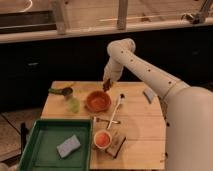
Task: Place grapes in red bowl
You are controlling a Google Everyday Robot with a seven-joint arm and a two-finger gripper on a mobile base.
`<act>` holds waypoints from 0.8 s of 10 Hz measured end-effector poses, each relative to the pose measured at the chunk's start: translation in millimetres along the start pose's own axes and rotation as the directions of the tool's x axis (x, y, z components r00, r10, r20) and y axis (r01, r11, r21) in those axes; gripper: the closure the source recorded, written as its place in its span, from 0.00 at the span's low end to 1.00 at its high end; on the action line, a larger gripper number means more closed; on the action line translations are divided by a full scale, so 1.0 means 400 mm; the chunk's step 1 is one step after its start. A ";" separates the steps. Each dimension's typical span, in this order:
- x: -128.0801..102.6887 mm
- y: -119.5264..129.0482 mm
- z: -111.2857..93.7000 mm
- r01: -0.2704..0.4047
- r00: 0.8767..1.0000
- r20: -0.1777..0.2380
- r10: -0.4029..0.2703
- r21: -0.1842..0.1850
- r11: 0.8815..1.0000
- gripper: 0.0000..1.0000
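Observation:
The red bowl (98, 101) is wide, shallow and orange-red, and stands on the wooden table (140, 125) left of its middle. It looks empty. My gripper (106, 86) hangs from the white arm just above the bowl's far right rim. It is shut on the grapes (105, 88), a small dark reddish cluster at its tip, held clear of the table and right by the rim.
A green tray (45, 137) with a grey-blue sponge (68, 146) sits at the front left. A white cup with orange inside (102, 138) stands on a small board. A pale green object (73, 104), a white long-handled utensil (116, 110) and a grey-blue item (149, 95) lie around the bowl.

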 end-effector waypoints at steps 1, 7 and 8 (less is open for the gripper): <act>0.001 -0.001 0.002 0.004 1.000 0.002 -0.004 -0.002 1.000 0.99; 0.014 0.003 0.022 0.021 1.000 0.019 -0.020 -0.005 1.000 0.99; 0.016 0.002 0.028 0.026 0.999 0.024 -0.026 -0.007 1.000 0.99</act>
